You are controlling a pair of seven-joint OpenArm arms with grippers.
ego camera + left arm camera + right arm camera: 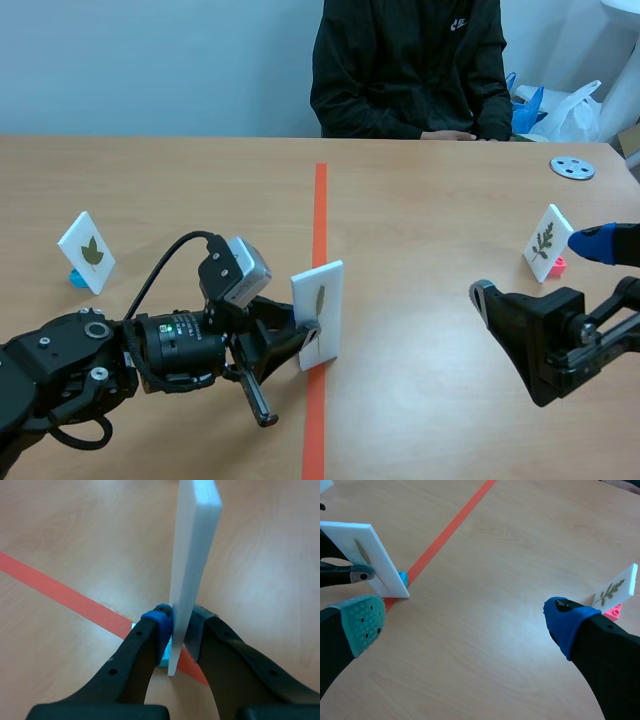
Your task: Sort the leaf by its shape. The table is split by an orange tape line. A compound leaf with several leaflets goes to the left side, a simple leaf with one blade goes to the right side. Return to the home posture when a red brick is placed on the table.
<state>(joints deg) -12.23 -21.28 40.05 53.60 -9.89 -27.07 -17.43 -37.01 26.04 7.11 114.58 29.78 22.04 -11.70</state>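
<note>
A: Status, left gripper (177, 627)?
B: Pinching the card (319, 305) near its foot. The card stands upright on the tape line (320, 210), one narrow leaf printed on it.
A: And right gripper (465, 622)?
B: Fingers spread, nothing held, right of the line.

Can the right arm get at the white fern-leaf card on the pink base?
Probably yes: the right gripper is open and the white fern-leaf card stands just beyond its blue-padded finger, with nothing between.

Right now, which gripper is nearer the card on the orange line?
Left. The left gripper is shut on the card; the right gripper is open, well apart on the right side.
</note>
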